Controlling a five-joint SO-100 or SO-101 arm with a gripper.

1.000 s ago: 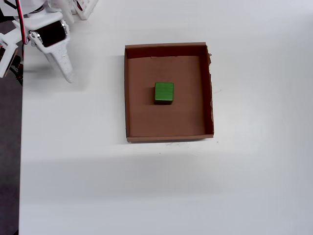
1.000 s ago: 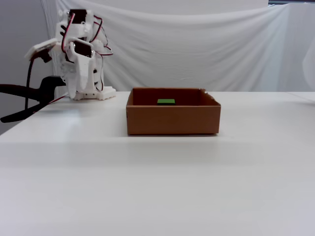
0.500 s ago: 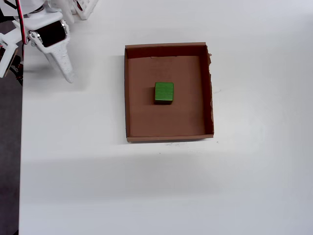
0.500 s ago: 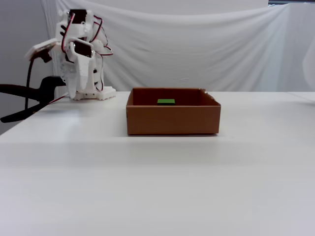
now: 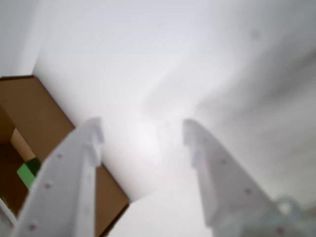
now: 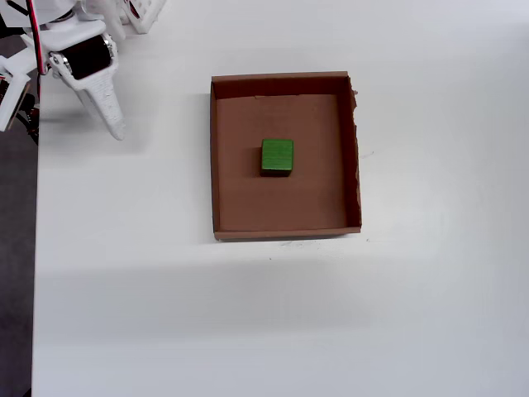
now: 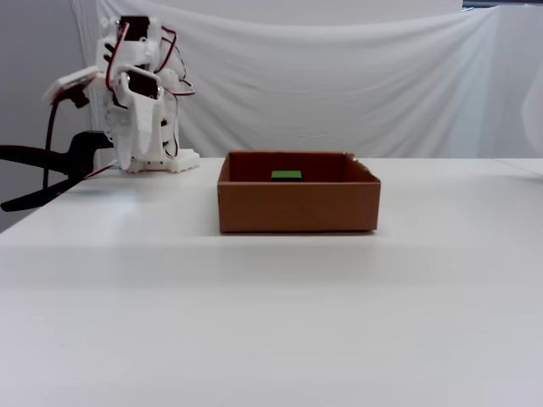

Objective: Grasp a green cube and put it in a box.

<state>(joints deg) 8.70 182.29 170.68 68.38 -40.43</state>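
Observation:
The green cube (image 6: 277,156) lies near the middle of the brown cardboard box (image 6: 219,165). In the fixed view only the green cube's top (image 7: 286,175) shows above the box's front wall (image 7: 297,208). The wrist view catches the green cube (image 5: 27,173) at the lower left, inside the box (image 5: 34,118). My white gripper (image 6: 116,126) hangs over the table at the far left, well apart from the box. In the wrist view the gripper (image 5: 143,131) is open, with only bare white table between its fingers.
The arm's base (image 7: 140,102) stands at the table's back left corner, with a black clamp (image 7: 51,165) beside it. The table's left edge (image 6: 35,248) runs close to the gripper. A white cloth (image 7: 339,85) hangs behind the table.

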